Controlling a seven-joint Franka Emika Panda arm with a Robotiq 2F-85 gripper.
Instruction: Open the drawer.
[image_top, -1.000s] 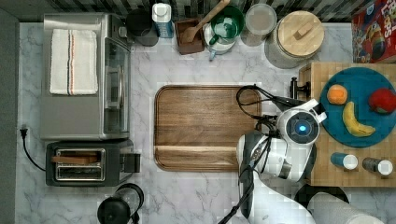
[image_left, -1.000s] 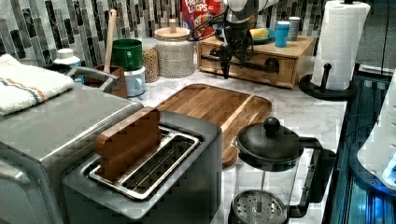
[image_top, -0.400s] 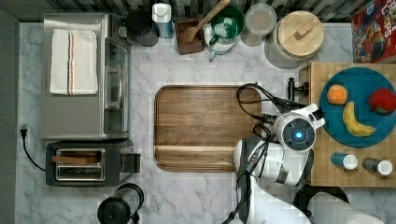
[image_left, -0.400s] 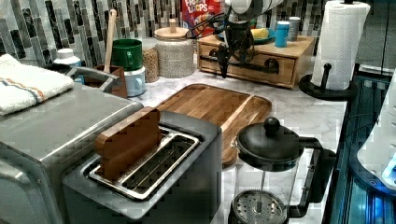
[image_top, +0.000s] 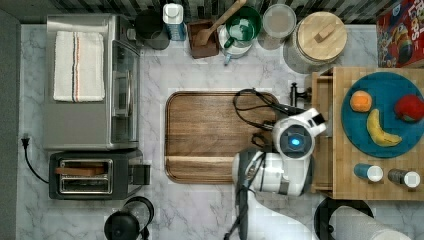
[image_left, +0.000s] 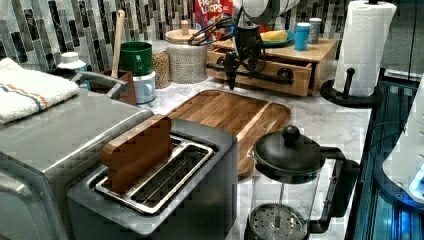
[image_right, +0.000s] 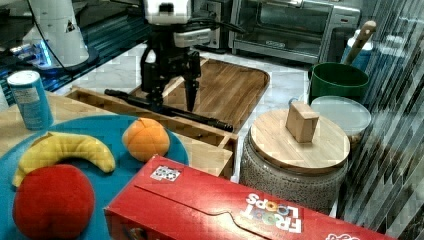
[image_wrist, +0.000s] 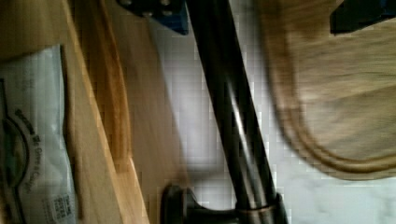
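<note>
**Wood drawer part-open, fingers spread astride the bar**

Right view, near to far. Nearest: red cereal box (image_right: 200, 210), then blue plate (image_right: 100, 131) with fruit on top of the light-wood stand. Just beyond: drawer (image_right: 212, 152), standing partly out of that stand, interior strip visible behind its front. Black bar handle (image_right: 212, 121) running across the front. Gripper (image_right: 173, 104) pointing down over the bar, fingers (image_right: 191, 97) released and wide apart, one on each side of the handle, not clamped. Walnut cutting board (image_right: 235, 87) just past the handle on the marble counter. Farthest: toaster oven (image_right: 295, 25).
</note>
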